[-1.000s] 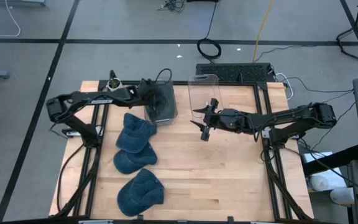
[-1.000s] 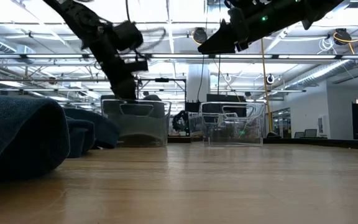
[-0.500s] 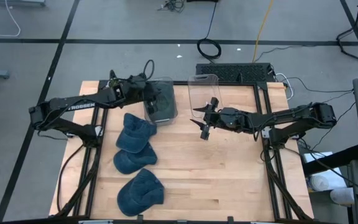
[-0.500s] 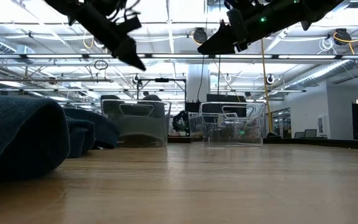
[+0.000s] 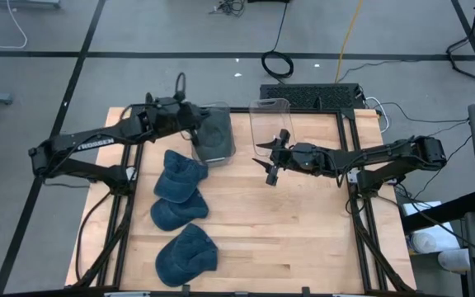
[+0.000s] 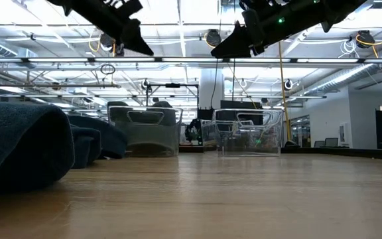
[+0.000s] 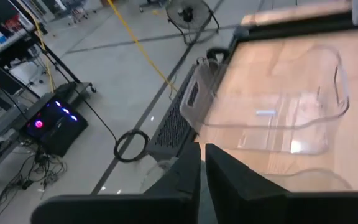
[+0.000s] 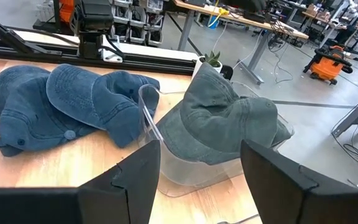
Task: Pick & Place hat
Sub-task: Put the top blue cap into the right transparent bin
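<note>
Resting in left bin (image 5: 214,137): grey hat (image 8: 225,124); left gripper (image 5: 193,116) above, jaws seemingly closed, empty; right gripper (image 5: 272,157) open.

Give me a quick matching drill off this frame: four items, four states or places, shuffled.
Items:
1. left gripper
2. right gripper
3. grey-green hat
4. clear bin without a hat

States or places:
A. open, raised over the table's middle
B. sitting in the bin beside the blue hats
C. empty, at the table's far edge
D. fingers nearly together, raised beside the bin holding the hat

Pairs: 1-D, 2-A, 3-B, 4-C
</note>
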